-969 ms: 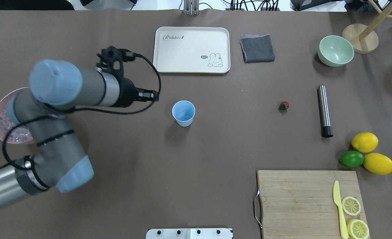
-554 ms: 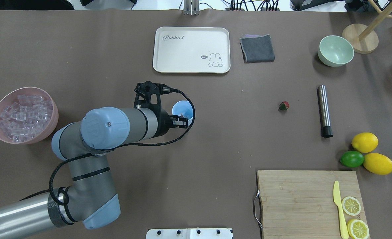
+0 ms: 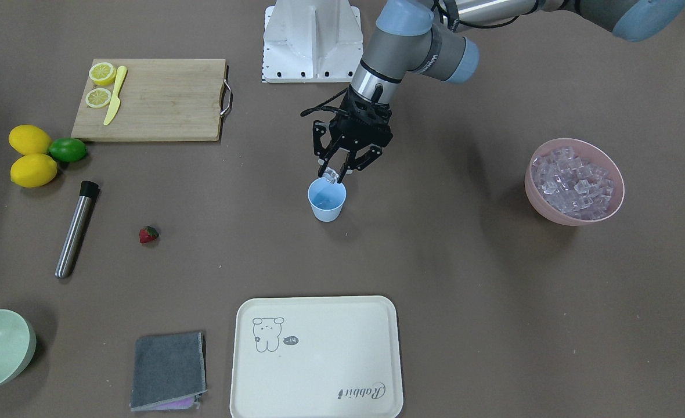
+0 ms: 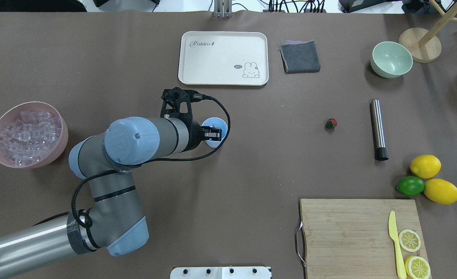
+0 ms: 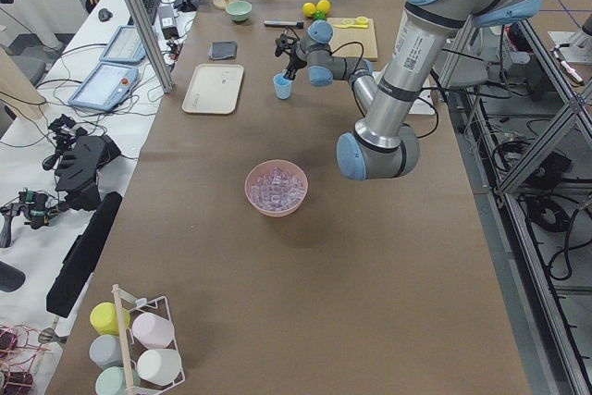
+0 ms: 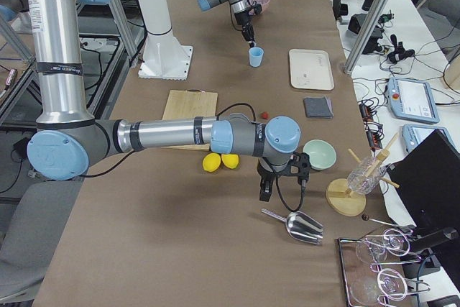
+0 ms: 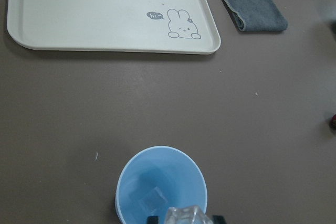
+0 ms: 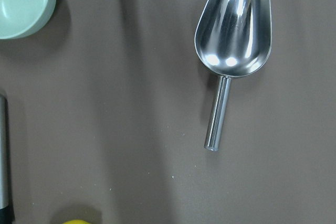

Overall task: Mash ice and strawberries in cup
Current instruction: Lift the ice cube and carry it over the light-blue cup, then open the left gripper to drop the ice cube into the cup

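A clear ice cube (image 7: 184, 216) is clamped in the left tool (image 3: 332, 174), just above the rim of the blue cup (image 3: 327, 204) beneath it. It should be centred over the mouth and released low, so nothing bounces onto the surface (image 3: 435, 261).

You see the near left arm (image 5: 400, 71) stretched far along the table (image 5: 277, 312), its left gripper (image 5: 289, 53) just above the cup (image 5: 282, 88). The pink bowl (image 5: 276, 211) of ice (image 5: 276, 186) stands nearer the camera, well apart. The tray (image 5: 213, 90) lies beside the cup.
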Controlling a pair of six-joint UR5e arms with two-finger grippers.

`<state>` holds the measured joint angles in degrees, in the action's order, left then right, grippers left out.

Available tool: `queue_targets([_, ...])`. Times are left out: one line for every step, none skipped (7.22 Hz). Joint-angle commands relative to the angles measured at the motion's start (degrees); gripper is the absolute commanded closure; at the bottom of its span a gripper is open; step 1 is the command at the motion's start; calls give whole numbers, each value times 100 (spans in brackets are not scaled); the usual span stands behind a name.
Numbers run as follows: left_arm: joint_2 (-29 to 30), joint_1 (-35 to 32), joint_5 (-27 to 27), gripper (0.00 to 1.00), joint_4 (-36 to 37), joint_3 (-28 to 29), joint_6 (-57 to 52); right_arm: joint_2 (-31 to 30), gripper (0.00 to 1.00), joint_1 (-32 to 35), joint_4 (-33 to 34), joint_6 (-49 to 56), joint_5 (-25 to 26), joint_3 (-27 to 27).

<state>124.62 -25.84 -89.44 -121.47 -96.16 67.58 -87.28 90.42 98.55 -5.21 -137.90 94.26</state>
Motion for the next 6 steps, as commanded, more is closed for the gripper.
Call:
queue_targets([53,-9,50,100,-122,158,1,9,0,2,-2,-6,0,-4])
queue_targets([80,-18,85,66,-131,167,9,18,0,-7,6,-6,0,-22])
queue_targets([123,-35,85,20,-148,185,18,18,0,2,6,-6,0,-22])
queue_targets([141,-35,85,3,-140,211,18,9,0,2,6,-6,0,-13])
queue_targets([150,-35,85,3,-148,203,36,18,0,-7,6,-6,0,-13])
queue_targets([168,-114,50,3,-140,159,27,27,0,2,6,-15,0,-4])
